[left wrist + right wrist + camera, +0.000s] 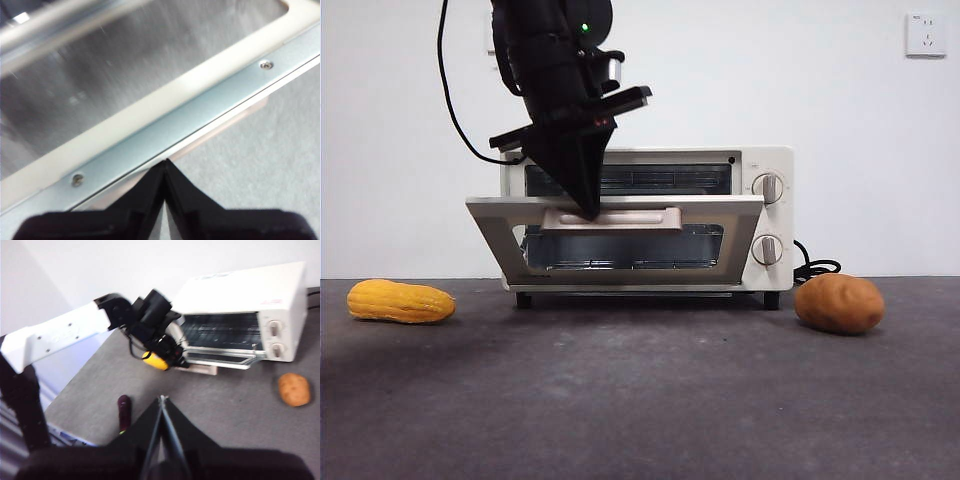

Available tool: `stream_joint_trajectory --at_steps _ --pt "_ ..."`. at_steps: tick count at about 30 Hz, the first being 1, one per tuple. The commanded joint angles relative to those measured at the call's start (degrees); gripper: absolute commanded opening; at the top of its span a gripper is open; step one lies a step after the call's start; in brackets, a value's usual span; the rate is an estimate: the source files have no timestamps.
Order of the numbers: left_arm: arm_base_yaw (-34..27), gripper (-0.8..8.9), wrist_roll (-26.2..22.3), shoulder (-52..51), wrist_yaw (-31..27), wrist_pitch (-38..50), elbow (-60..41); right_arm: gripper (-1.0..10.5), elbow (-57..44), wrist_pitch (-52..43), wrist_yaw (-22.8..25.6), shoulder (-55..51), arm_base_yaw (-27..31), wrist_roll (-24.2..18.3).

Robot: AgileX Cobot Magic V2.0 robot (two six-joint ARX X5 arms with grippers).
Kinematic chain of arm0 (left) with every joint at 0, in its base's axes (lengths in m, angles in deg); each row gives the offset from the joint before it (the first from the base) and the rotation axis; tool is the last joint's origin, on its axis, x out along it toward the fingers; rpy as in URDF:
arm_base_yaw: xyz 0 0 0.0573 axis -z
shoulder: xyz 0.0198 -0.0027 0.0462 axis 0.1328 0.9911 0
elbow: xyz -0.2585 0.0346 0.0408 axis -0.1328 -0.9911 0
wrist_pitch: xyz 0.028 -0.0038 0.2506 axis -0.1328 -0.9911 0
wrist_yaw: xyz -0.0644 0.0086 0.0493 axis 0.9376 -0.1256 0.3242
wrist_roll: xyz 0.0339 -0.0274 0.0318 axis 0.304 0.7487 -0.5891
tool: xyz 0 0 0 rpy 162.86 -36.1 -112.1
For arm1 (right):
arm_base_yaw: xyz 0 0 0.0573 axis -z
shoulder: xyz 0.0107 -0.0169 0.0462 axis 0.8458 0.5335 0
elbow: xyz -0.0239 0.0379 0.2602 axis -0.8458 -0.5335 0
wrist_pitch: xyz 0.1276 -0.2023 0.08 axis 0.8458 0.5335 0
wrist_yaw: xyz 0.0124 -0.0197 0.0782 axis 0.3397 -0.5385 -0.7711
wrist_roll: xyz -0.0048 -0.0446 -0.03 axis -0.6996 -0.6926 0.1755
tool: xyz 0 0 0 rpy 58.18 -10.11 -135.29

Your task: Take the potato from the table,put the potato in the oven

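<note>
**Left end effector at the oven door handle, potato on the tabletop**

Here the left end effector (588, 205) comes down from above with its two black jaws pressed together to a point, the tip touching the beige bar handle (612, 217) of the oven door. In the left wrist view the same closed jaws (164, 167) meet just at the edge of the door frame, with nothing visible between them.

The door (620, 245) of the white oven (760, 215) hangs partly open, tilted outward from the top, and the racks show behind its glass.

The right end effector (161, 405) hangs well back from the oven, above the tabletop (640, 400), its jaws also closed on nothing.

The potato (839, 303) lies on the tabletop just to the right of the oven in the front view, near the black cord (812, 270), untouched by either arm. A yellow corn cob (400, 301) lies on the far side, left of the oven.
</note>
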Motion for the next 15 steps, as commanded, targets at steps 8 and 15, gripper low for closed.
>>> stream_joint_trajectory --at_steps 8,15 --pt "0.94 -0.06 0.04 1.92 -3.23 3.85 -1.18 -0.1 -3.96 1.38 7.48 -0.39 -0.07 0.42" --pt "1.36 -0.06 0.00 1.92 -3.21 4.42 -5.68 -0.1 -11.78 1.36 8.79 -0.72 -0.07 -1.66"
